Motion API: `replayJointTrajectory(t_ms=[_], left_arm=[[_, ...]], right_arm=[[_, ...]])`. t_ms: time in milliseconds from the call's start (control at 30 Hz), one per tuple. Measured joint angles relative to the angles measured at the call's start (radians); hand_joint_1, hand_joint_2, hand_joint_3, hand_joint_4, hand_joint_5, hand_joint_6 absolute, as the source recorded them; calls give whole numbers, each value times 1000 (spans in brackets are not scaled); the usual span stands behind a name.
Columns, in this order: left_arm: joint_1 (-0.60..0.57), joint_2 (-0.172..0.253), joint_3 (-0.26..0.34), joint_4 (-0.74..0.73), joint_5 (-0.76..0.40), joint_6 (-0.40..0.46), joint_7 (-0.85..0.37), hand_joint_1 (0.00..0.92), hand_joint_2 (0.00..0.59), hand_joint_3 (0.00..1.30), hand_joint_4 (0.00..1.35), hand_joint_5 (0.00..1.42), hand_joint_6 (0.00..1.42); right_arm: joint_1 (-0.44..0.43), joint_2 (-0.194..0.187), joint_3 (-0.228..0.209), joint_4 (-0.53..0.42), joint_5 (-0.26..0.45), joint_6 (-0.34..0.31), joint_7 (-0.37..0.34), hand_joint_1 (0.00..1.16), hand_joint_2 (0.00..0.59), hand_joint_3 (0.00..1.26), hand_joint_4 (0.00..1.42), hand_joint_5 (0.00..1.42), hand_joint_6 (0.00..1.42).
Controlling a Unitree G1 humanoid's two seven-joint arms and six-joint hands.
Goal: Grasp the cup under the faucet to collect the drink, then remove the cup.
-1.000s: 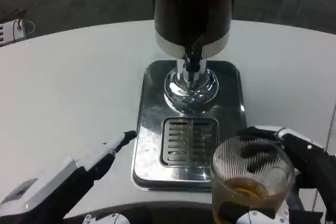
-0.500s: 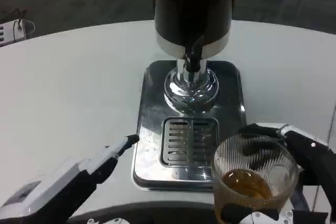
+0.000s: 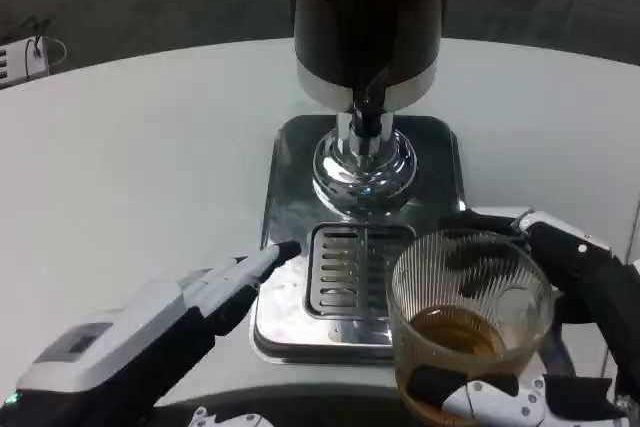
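One cup point(image 3: 468, 319) (amber drink), right hand point(image 3: 560, 347) fingers point(image 3: 480, 259) wrapped.

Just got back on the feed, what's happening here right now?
The right hand holds the ribbed glass cup, which has some amber drink in the bottom, near the front right corner of the steel drip tray. The cup is off to the side of the faucet, not under it. The left hand holds nothing, its fingers pointing toward the tray's left edge by the grate.
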Motion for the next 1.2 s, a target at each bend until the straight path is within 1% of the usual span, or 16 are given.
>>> replayJointTrajectory(t_ms=[167,267,500,733,1200], left_arm=[[-11,22,-2,11,15,-16,0,0,71,5,0,0,0],[-16,27,-2,14,15,-18,0,0,71,1,0,0,0],[-36,31,-5,29,20,-18,0,0,70,0,0,0,0],[-48,33,-7,32,50,-18,0,0,70,0,0,0,0],[-50,33,-8,32,51,-18,-10,0,70,0,0,0,0]], right_arm=[[-22,-1,-3,8,0,0,13,941,241,872,1058,1262,1360],[-28,0,-3,8,0,0,17,937,240,874,1058,1262,1360],[-31,0,-7,12,0,0,22,930,239,877,1070,1262,1360],[-36,0,-15,17,0,1,23,928,239,878,1075,1262,1360],[-38,0,-24,18,7,1,26,926,239,887,1076,1260,1376]])
